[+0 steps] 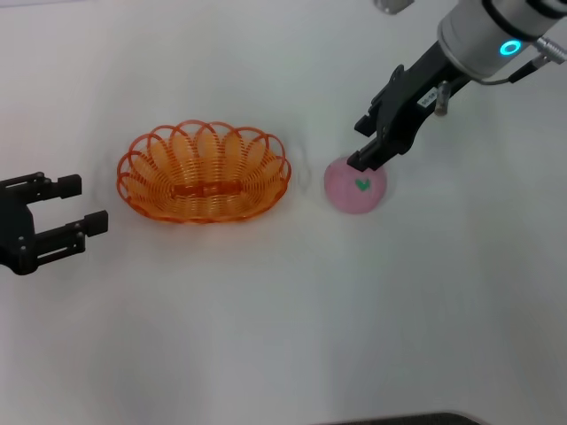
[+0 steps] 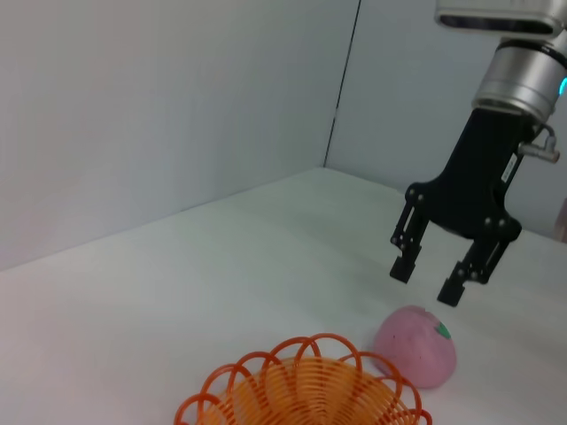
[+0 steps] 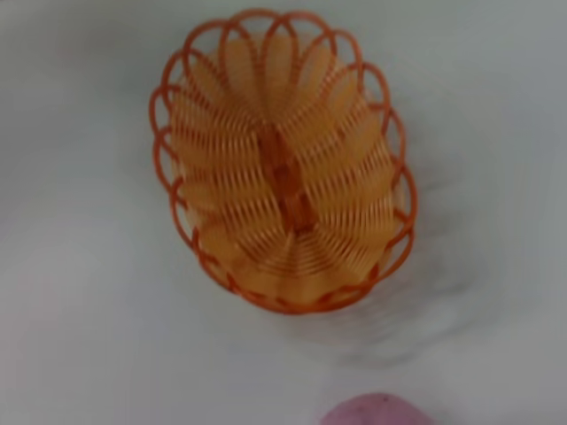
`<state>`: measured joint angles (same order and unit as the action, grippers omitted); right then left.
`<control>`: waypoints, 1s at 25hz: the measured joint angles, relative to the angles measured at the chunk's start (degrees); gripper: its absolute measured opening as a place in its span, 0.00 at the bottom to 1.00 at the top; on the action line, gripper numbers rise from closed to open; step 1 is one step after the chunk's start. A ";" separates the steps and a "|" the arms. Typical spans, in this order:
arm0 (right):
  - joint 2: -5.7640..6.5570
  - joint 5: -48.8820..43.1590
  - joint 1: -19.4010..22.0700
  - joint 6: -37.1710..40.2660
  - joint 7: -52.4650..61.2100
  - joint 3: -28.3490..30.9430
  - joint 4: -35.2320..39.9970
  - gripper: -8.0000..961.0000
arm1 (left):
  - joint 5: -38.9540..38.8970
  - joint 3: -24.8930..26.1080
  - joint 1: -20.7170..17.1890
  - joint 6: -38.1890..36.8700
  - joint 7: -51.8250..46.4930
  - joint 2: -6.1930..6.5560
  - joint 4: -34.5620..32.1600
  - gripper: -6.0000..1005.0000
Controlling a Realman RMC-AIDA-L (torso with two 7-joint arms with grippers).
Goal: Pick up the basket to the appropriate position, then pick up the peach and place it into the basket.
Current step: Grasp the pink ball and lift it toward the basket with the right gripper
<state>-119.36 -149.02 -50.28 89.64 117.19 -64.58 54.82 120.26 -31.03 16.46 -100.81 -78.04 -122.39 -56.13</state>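
The orange wire basket (image 1: 152, 170) sits empty on the white table, left of centre. It also shows in the left wrist view (image 2: 297, 385) and the right wrist view (image 3: 177, 212). The pale-pink peach (image 1: 354, 189) with a green mark on top lies just right of the basket, apart from it. My right gripper (image 1: 361, 143) is open and empty, hovering just above the peach's far side; the left wrist view shows this gripper (image 2: 426, 283) a little above the peach (image 2: 415, 345). My left gripper (image 1: 84, 204) is open and empty, left of the basket.
The white table (image 1: 283, 336) is bare around the basket and peach. Pale walls (image 2: 177, 115) stand behind the table in the left wrist view. The peach's top edge (image 3: 376, 412) shows at the rim of the right wrist view.
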 joint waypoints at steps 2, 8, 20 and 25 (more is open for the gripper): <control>-0.01 -0.15 0.00 -0.99 0.02 -1.07 -1.09 0.52 | 0.02 -0.01 0.08 0.00 0.00 -0.05 0.06 0.62; -0.14 -0.88 -0.11 -3.71 0.10 -3.32 -4.04 0.48 | 0.07 -0.32 0.52 0.04 -0.09 0.19 0.76 0.62; -0.18 -0.49 -0.88 -6.31 -0.68 -3.54 -8.09 0.37 | 0.07 -0.52 0.68 0.63 -0.10 0.27 1.32 0.62; -0.28 -0.37 -0.88 -6.13 -1.40 -3.56 -8.13 0.17 | 0.06 -0.53 0.68 0.74 -0.09 0.32 1.55 0.62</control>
<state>-119.64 -149.39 -51.16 83.51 115.79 -68.14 46.69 120.32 -31.56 17.14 -100.07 -78.13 -122.06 -54.58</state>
